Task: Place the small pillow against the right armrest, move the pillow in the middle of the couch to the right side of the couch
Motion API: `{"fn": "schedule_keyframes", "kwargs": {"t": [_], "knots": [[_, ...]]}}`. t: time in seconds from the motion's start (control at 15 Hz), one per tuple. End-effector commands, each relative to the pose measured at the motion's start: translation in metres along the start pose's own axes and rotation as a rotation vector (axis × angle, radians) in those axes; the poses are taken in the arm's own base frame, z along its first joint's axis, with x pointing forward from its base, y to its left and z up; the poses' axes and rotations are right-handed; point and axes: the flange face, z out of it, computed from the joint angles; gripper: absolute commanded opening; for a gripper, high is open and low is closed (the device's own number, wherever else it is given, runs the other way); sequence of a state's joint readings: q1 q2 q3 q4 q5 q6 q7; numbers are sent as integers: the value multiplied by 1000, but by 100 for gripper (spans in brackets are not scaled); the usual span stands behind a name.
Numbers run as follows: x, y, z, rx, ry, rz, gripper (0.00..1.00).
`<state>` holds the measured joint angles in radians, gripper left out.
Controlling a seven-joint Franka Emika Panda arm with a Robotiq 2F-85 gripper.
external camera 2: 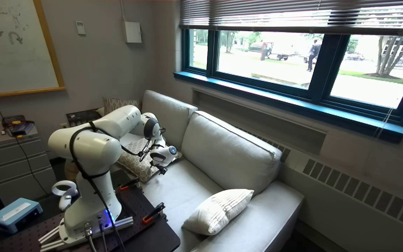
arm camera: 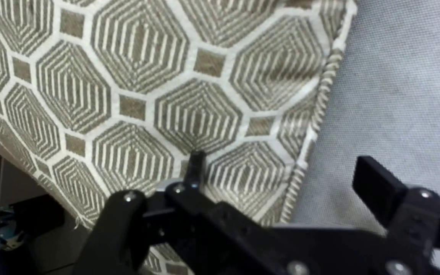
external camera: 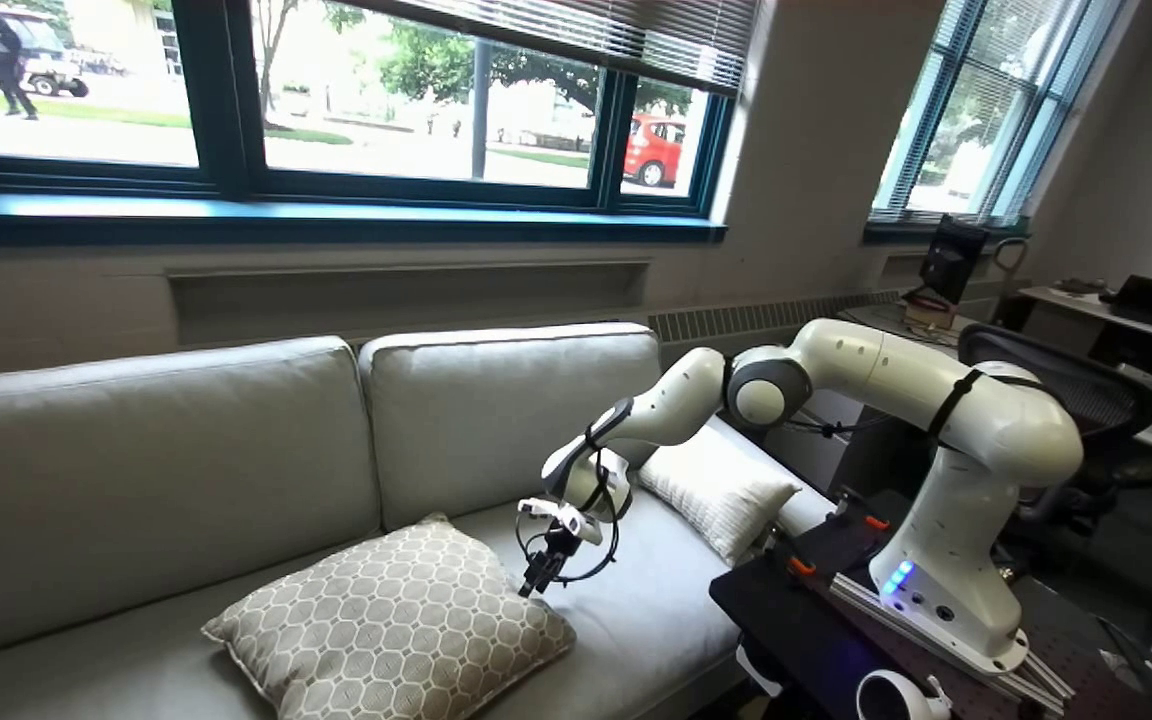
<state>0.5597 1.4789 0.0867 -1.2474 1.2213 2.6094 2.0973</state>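
The small pillow (external camera: pixel 721 490) is cream-white and leans against the right armrest (external camera 2: pixel 275 217); the small pillow also shows in an exterior view (external camera 2: pixel 217 211). The large tan lattice pillow (external camera: pixel 396 620) lies on the seat of the couch (external camera: pixel 511 410); it also shows in an exterior view (external camera 2: pixel 136 162) and fills much of the wrist view (arm camera: pixel 136 99). My gripper (arm camera: pixel 281 162) is open and empty, and straddles the pillow's piped edge. One finger is over the pillow, the other over the grey seat. I cannot tell whether the fingers touch the pillow. The gripper also shows in both exterior views (external camera: pixel 534 585) (external camera 2: pixel 162 170).
The black robot table (external camera 2: pixel 159 231) with orange-marked clamps stands against the couch front. The couch's back cushions (external camera 2: pixel 233 150) rise behind the seat. Another patterned cushion (external camera 2: pixel 117 104) is at the far couch end. A white controller (external camera: pixel 896 695) lies by the base.
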Motion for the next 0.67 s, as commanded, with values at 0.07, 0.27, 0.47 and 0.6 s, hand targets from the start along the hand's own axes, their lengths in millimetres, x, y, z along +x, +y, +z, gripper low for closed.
{"fn": "schedule_keyframes", "kwargs": {"t": [0.07,0.27,0.47,0.6], "knots": [[11,3,4,-17,-17,14,100],[29,-9,0,-17,-85,18,100],[13,-19,-20,-72,-210,-15,100],[11,-32,-32,-110,-275,-48,100]]}}
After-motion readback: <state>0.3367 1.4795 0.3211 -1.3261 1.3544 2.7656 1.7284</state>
